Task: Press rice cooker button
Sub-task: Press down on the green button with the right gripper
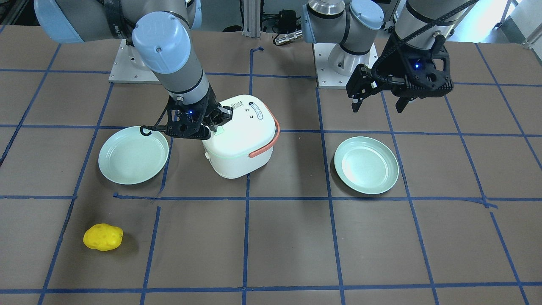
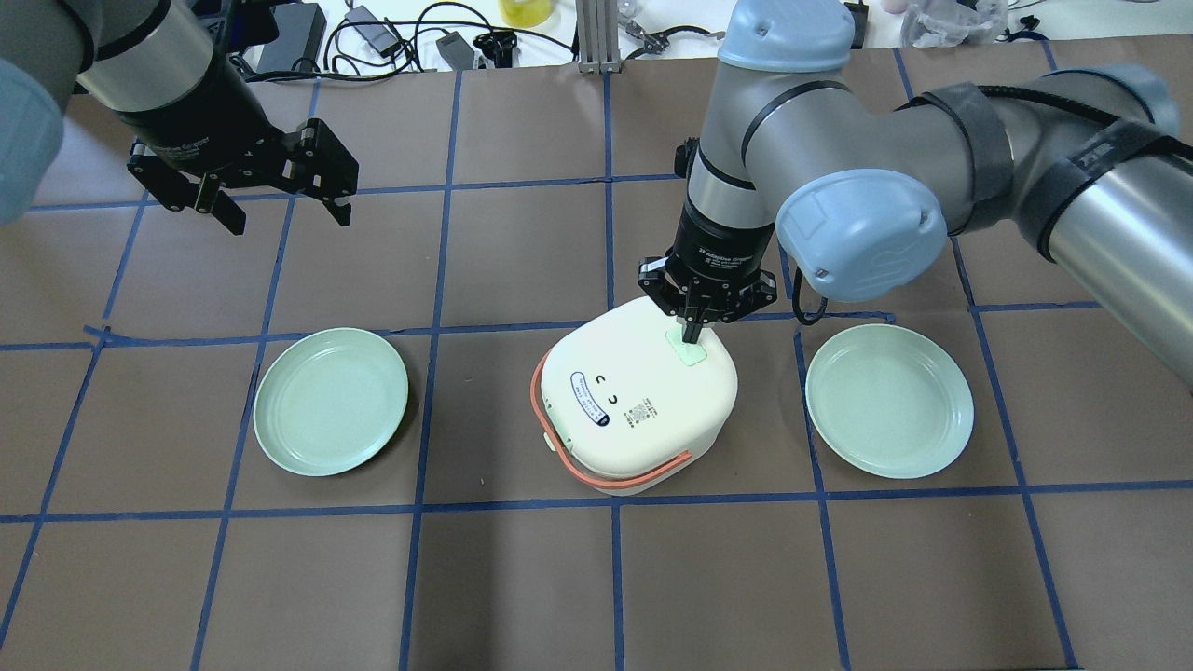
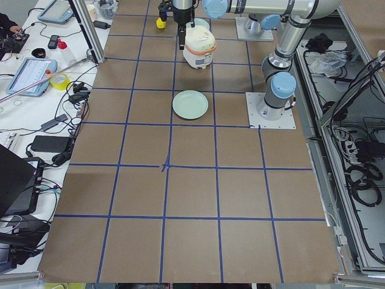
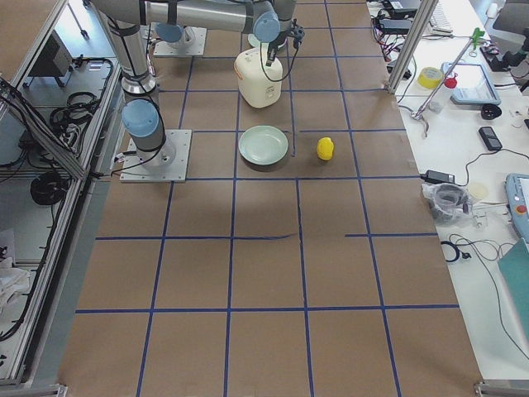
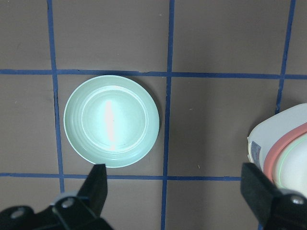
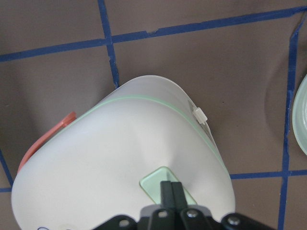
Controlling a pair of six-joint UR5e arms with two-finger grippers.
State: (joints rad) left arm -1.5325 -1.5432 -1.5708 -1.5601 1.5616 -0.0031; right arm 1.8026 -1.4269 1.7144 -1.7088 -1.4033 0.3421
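Note:
The white rice cooker (image 2: 634,401) with a coral-orange handle (image 2: 643,471) stands closed at the table's middle; it also shows in the front view (image 1: 239,140). A pale-green button (image 2: 690,349) sits on its lid near the far right corner. My right gripper (image 2: 692,337) is shut, its fingertips (image 6: 171,189) pressed down on the button (image 6: 156,182). My left gripper (image 2: 284,216) is open and empty, high above the table at the far left, away from the cooker (image 5: 283,153).
Two mint-green plates flank the cooker, one on the left (image 2: 331,401) and one on the right (image 2: 888,401). A yellow lumpy object (image 1: 103,237) lies near the operators' side. Blue tape lines grid the brown table.

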